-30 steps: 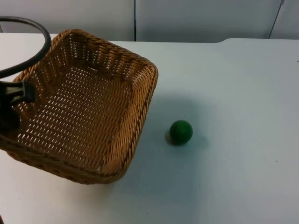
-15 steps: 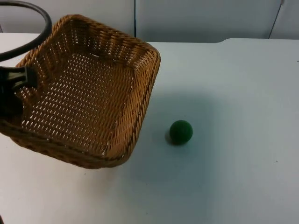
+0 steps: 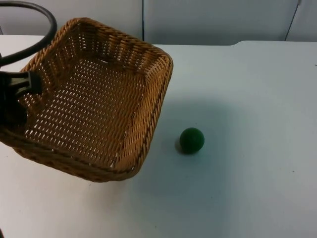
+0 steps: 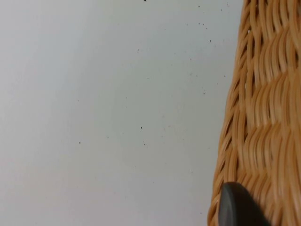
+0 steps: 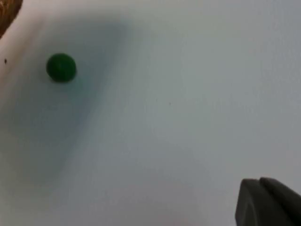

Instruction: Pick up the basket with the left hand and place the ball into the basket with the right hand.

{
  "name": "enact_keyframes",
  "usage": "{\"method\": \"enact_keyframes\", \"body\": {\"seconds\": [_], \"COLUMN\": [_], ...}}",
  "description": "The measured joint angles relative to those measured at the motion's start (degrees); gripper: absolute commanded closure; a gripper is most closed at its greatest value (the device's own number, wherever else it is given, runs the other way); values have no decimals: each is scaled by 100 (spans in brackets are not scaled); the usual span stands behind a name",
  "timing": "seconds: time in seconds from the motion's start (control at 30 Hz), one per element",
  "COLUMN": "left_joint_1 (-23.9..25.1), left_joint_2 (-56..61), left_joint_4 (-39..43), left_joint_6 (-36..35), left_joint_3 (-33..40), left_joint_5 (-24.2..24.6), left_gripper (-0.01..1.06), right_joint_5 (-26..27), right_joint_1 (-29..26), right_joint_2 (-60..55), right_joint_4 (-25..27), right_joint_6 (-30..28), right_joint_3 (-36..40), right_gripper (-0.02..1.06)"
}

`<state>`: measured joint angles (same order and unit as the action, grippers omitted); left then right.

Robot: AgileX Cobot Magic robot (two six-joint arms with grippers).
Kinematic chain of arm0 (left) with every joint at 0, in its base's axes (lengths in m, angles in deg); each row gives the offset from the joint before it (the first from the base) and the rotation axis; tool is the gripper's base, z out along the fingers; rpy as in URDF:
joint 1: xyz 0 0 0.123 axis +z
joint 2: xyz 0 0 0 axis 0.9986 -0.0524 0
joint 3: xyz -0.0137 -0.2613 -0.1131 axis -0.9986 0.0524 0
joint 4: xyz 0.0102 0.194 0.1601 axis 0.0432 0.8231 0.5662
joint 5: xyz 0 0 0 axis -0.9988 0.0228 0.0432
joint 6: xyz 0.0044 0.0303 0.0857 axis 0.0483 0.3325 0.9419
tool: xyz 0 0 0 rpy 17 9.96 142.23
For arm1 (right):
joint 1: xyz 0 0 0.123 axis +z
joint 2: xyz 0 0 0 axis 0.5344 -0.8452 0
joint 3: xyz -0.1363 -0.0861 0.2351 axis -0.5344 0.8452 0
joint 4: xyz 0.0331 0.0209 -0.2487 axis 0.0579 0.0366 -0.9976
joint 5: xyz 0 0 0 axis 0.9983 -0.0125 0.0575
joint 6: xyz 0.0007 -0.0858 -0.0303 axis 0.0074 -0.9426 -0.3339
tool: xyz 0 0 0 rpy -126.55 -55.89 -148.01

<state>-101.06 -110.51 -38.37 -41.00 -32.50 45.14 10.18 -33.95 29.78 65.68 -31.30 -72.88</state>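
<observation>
A brown wicker basket (image 3: 99, 99) hangs tilted above the left side of the white table, with nothing in it. My left gripper (image 3: 19, 101) is shut on its left rim. In the left wrist view one black fingertip (image 4: 237, 209) presses against the woven wall (image 4: 263, 117). A small green ball (image 3: 191, 140) lies on the table to the right of the basket, apart from it. In the right wrist view the ball (image 5: 61, 67) sits far from my right gripper (image 5: 268, 202), which hovers over bare table.
The white table (image 3: 247, 99) ends at a grey partition wall (image 3: 213, 20) at the back. The basket casts a soft shadow on the table around the ball. A corner of the basket (image 5: 7, 12) edges into the right wrist view.
The basket has risen off the table in my left gripper and shifted slightly to the right. The ball has stayed in place.
</observation>
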Motion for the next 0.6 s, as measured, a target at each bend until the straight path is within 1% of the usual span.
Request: {"method": "enact_keyframes", "body": {"seconds": [0.03, 0.07, 0.1, 0.13, 0.2, 0.23, 0.27, 0.3, 0.37, 0.4, 0.43, 0.47, 0.53, 0.57, 0.6], "left_joint_1": [0, 0, 0, 0, 0, 0, 0, 0, 0, 0, 0, 0, 0, 0, 0], "left_joint_2": [0, 0, 0, 0, 0, 0, 0, 0, 0, 0, 0, 0, 0, 0, 0], "left_joint_4": [0, 0, 0, 0, -12, -12, -12, -12, -12, -12, -12, -12, -12, -12, -12], "left_joint_6": [0, 0, 0, 0, 11, 11, 11, 11, 34, 77, 77, 101, 111, 121, 121], "left_joint_3": [0, 0, 0, 0, 0, 0, 0, 0, 0, 0, 0, 0, 0, 0, 0], "left_joint_5": [0, 0, 0, 0, 0, 0, 0, 0, 0, 0, 0, 0, 0, 0, 0], "left_gripper": [105, 105, 105, 105, 105, 105, 105, 105, 105, 105, 105, 105, 105, 105, 105], "right_joint_5": [0, 0, 17, 51, 358, 358, 568, 867, 1446, 1777, 1777, 1913, 1931, 1931, 1931], "right_joint_1": [0, 0, 0, 0, 0, 0, 0, 0, 0, 0, 0, 0, 0, 0, 0], "right_joint_2": [-293, -293, -656, -1028, -1704, -1704, -2063, -2413, -3048, -3563, -3563, -3847, -4509, -4805, -4805], "right_joint_4": [7, 7, 23, 57, 253, 253, 390, 575, 939, 1201, 1201, 1430, 1897, 2115, 2115], "right_joint_6": [0, 0, 0, 0, -69, -69, -184, -344, -696, -1012, -1012, -1213, -1612, -1788, -1788], "right_joint_3": [0, 0, 0, 0, -40, -40, -79, -104, -157, -167, -167, -202, -352, -463, -463], "right_gripper": [101, 95, 95, 91, 84, 80, 80, 76, 64, 57, 51, 51, 40, 37, 36]}}
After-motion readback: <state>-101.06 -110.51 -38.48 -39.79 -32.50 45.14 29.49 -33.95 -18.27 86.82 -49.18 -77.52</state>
